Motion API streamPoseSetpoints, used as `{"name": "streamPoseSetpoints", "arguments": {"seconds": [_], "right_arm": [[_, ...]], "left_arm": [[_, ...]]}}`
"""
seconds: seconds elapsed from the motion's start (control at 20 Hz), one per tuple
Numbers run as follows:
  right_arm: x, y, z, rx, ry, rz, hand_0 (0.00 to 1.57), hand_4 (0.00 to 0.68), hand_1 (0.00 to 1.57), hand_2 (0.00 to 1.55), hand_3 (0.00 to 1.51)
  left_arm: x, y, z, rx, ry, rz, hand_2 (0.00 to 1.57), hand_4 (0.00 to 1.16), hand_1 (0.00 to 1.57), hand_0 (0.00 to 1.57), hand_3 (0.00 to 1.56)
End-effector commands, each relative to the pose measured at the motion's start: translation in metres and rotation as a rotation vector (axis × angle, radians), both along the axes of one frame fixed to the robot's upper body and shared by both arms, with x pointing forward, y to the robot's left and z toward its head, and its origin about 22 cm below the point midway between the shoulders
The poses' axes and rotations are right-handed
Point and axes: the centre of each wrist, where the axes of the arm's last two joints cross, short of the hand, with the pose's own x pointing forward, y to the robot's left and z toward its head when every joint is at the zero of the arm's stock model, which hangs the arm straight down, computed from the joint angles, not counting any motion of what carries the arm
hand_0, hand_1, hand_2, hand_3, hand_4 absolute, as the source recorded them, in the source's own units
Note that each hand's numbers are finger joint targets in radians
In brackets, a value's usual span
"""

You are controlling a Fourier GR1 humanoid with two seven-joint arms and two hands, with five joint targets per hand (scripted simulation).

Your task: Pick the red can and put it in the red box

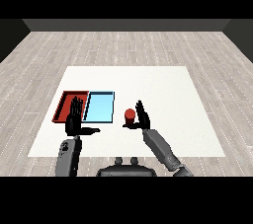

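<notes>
right hand (142, 117) raised upright beside red can (130, 115), fingers straight, thumb reaching under can, not curled round it. can upright on white surface (163, 94), right of light blue tray (99, 107). left hand (75, 117) open, fingers straight, over red tray (64, 104).

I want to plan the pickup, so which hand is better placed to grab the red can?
The right hand: it is right beside the red can, fingers open. The left hand is over by the red tray, apart from the can.
</notes>
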Motion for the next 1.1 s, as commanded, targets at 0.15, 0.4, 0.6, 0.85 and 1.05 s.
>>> {"name": "streamPoseSetpoints", "arguments": {"seconds": [0.15,0.4,0.6,0.85,1.05], "right_arm": [[0.015,0.001,0.017,-0.002,0.012,0.004,0.0,0.0,0.0,0.0,0.0],[0.0,0.011,0.013,0.003,0.016,0.008,0.0,0.0,0.0,0.0,0.0],[0.018,0.016,0.011,0.002,0.02,0.032,0.0,0.0,0.0,0.0,0.0],[0.014,0.014,0.017,-0.02,0.017,0.027,0.0,0.0,0.0,0.0,0.0],[0.01,0.03,0.015,-0.025,0.024,0.026,0.0,0.0,0.0,0.0,0.0]], "left_arm": [[-0.008,0.004,-0.002,0.008,0.014,0.014,0.0,0.0,0.0,0.0,0.0],[0.021,0.005,0.001,0.008,0.013,-0.008,0.0,0.0,0.0,0.0,0.0],[0.003,0.004,-0.007,-0.002,-0.001,-0.01,0.0,0.0,0.0,0.0,0.0],[-0.004,0.005,0.001,-0.018,-0.011,0.009,0.0,0.0,0.0,0.0,0.0],[-0.013,0.004,0.007,-0.017,-0.01,-0.013,0.0,0.0,0.0,0.0,0.0]]}}
